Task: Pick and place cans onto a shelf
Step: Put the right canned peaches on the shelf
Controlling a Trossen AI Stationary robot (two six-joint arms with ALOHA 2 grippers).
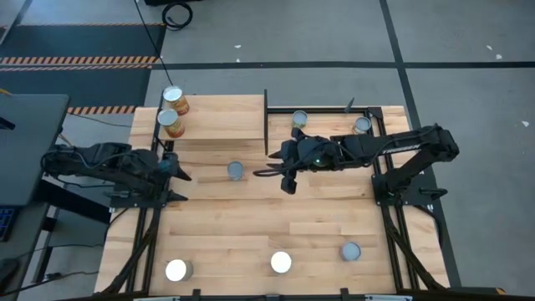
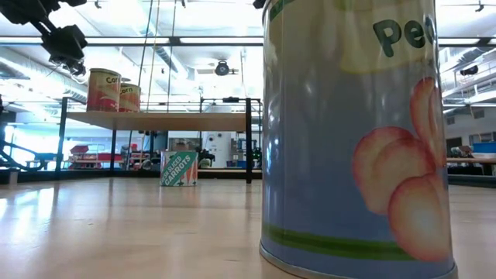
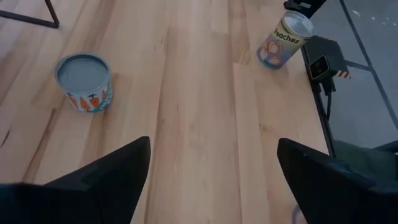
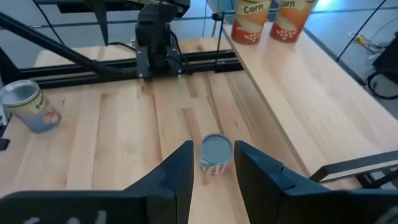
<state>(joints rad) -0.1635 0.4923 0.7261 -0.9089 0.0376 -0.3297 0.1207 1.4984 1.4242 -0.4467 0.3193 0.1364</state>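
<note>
High view: two orange corn cans (image 1: pixel 174 111) upright on the shelf (image 1: pixel 221 119) at its far-left end, touching or nearly so; six more off it. Carrots can (image 1: pixel 236 170) on the bench (image 1: pixel 251 221) just in front of the shelf, between the two arms; two cans (image 1: pixel 299 119) at the far side right of the shelf's black upright; three along the near edge, incl. peaches can (image 1: pixel 350 251). Judged two of eight placed, six left. Right gripper (image 1: pixel 266 172) stretched toward the carrots can, near but apart, fingers slightly parted with nothing between them; right wrist view shows the can framed in the gap ahead, likely next pick. Left gripper (image 1: pixel 180 174) raised over the bench's left edge, fingers spread wide, empty, waiting. Low view partly blocked by one near can; labels on the far-right pair unreadable; near-edge tops glare white; left wrist view cuts off a can top at its corner.
</note>
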